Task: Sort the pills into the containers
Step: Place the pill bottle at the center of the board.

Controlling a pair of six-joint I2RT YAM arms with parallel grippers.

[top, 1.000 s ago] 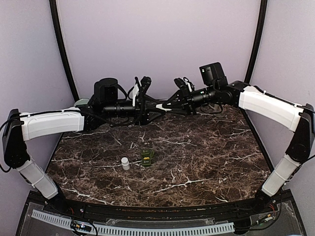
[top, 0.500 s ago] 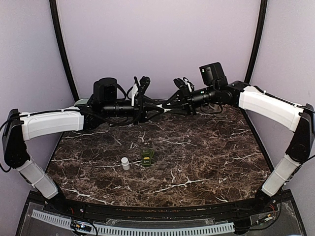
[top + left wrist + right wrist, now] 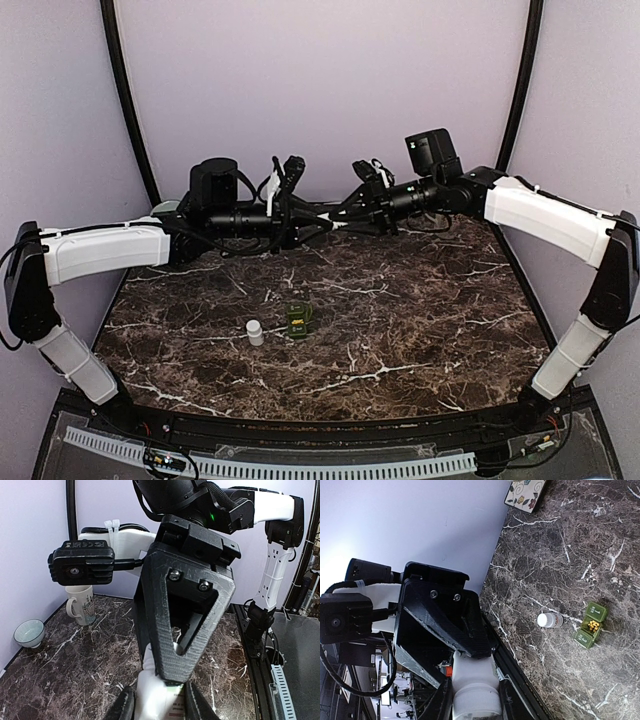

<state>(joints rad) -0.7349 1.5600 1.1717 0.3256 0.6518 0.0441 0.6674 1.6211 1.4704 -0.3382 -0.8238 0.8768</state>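
Observation:
Both arms are raised at the back of the table and meet on one white pill bottle point(image 3: 328, 218). My left gripper point(image 3: 156, 702) is shut on the bottle's labelled body point(image 3: 150, 692). My right gripper point(image 3: 475, 700) is shut on its ribbed cap end point(image 3: 472, 705). Each wrist view shows the other gripper's black triangular finger over the bottle. The dark green container point(image 3: 299, 318) sits mid-table; in the right wrist view point(image 3: 591, 625) its middle compartment holds yellow pills point(image 3: 593, 626). A second small white bottle point(image 3: 255, 332) stands to its left and also shows in the right wrist view point(image 3: 550, 620).
A white mug point(image 3: 82, 605) and a small pale bowl point(image 3: 28, 632) stand at the back right by the wall. A flowered square tile point(image 3: 525, 492) lies at the table's far edge. The purple walls are close behind the grippers.

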